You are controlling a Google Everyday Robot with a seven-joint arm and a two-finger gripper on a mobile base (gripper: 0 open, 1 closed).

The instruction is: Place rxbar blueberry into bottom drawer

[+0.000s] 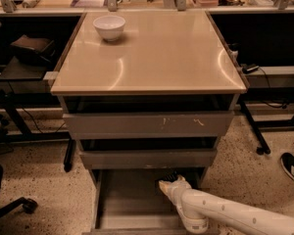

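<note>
While the tan-topped cabinet [152, 58] has its bottom drawer [127, 199] pulled out, the white arm [235, 214] reaches into it, a white bowl [109, 27] sits up top, and the gripper [167, 182] is tucked at the drawer's shadowy back, gripping the rxbar blueberry.
</note>
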